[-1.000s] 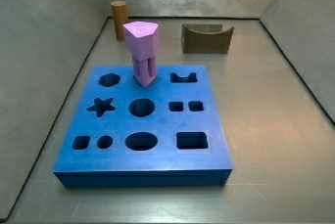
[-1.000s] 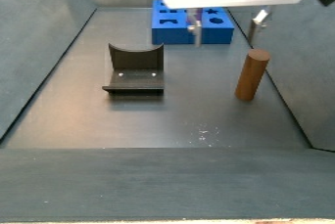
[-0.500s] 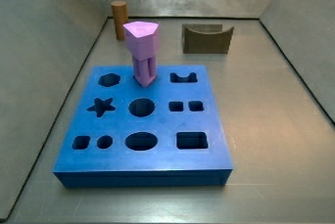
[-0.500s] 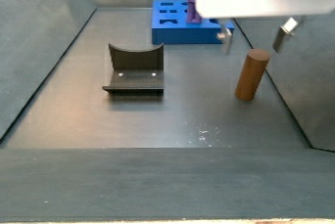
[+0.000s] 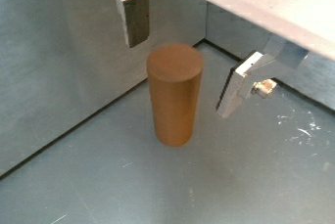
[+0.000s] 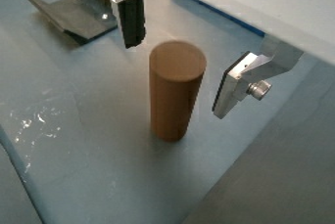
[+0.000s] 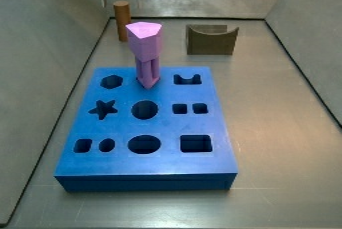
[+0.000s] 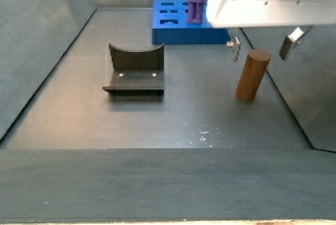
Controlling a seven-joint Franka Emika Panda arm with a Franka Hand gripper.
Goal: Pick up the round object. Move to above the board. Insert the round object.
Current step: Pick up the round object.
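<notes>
— Where's the round object (image 5: pixel 174 95)?

— Upright on the grey surface (image 5: pixel 249 179) by the wall, well apart from the board (image 7: pixel 148 123). The gripper (image 6: pixel 179 54) hangs over it, fingers (image 6: pixel 131 20) apart, one each side, not touching.

— How will it handle?

— Plain brown cylinder — probably light, stiff and smooth. I'd pinch the upper shaft squarely.

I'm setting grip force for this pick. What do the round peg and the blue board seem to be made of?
The round object, standing between the open gripper fingers, looks like wood or wood-coloured plastic: even matte brown, with no grain visible. The board looks like moulded plastic or dense foam: uniform saturated blue, dull finish, clean-cut holes. Neither is certain.
</notes>
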